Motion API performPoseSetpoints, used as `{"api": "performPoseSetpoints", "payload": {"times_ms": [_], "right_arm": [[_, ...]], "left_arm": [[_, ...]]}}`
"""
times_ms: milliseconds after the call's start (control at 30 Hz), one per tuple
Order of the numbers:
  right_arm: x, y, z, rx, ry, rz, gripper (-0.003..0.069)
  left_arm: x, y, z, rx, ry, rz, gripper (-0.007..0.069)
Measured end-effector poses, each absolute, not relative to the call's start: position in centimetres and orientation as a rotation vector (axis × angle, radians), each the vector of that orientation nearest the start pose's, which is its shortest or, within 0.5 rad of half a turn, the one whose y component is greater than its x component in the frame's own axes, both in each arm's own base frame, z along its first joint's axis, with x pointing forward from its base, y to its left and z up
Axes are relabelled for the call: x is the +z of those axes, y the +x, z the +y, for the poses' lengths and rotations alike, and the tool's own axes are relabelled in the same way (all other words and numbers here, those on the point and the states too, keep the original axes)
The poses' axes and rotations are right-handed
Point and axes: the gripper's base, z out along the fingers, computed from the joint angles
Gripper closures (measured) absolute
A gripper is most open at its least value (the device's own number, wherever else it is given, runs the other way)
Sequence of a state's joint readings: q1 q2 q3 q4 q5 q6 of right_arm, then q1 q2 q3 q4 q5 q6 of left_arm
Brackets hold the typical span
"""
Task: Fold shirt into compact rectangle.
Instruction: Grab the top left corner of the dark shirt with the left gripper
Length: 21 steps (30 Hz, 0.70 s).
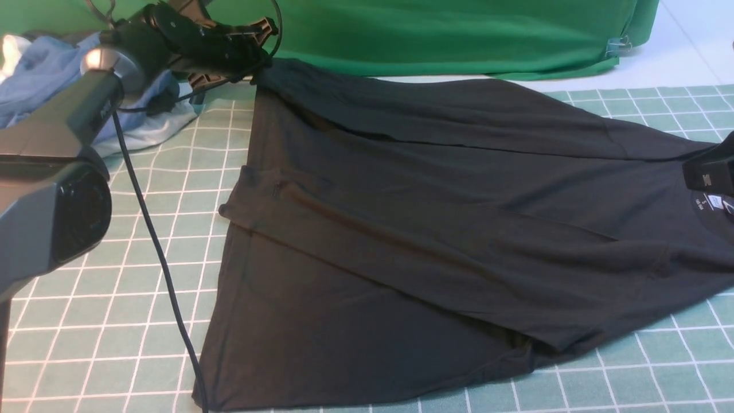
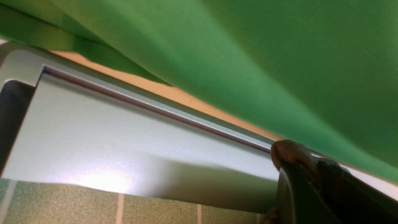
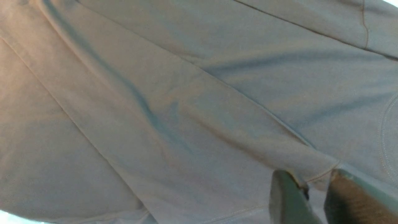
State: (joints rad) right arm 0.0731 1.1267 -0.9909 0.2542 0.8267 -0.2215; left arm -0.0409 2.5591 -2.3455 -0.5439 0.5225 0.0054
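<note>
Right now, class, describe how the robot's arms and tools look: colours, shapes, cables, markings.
The left arm is boxy grey with a silver round joint cap; a black cable trails from it. The left tool and right tool are black.

Grey left arm (image 1: 54, 137) with silver joint cap (image 1: 101, 59), black cable (image 1: 153, 244) hanging below that cap, black left gripper (image 1: 259, 60) beyond
</note>
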Motion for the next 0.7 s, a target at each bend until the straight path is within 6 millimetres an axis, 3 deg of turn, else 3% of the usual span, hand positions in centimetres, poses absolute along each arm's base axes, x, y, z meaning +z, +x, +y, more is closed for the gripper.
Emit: {"api": "performPoseSetpoints", "payload": {"times_ms": [100, 300, 433, 567, 700], "right_arm": [[33.7, 22.2, 3.3, 0.238, -0.23, 2.413, 0.0452], [33.6, 22.1, 3.3, 0.239, -0.231, 2.419, 0.045], [33.6, 22.1, 3.3, 0.24, -0.232, 2.422, 0.045], [33.6, 22.1, 3.3, 0.24, -0.233, 2.424, 0.0449], [33.6, 22.0, 3.3, 0.242, -0.235, 2.431, 0.0444]], "left_arm": [[18.2, 58.0, -4.8, -0.582, -0.321, 2.191, 0.0544], [14.8, 58.0, -4.9, -0.587, -0.327, 2.287, 0.0405], [14.7, 58.0, -4.9, -0.586, -0.325, 2.286, 0.0366], [14.7, 58.0, -4.9, -0.586, -0.323, 2.289, 0.0403], [15.0, 57.8, -5.0, -0.584, -0.307, 2.303, 0.0541]]}}
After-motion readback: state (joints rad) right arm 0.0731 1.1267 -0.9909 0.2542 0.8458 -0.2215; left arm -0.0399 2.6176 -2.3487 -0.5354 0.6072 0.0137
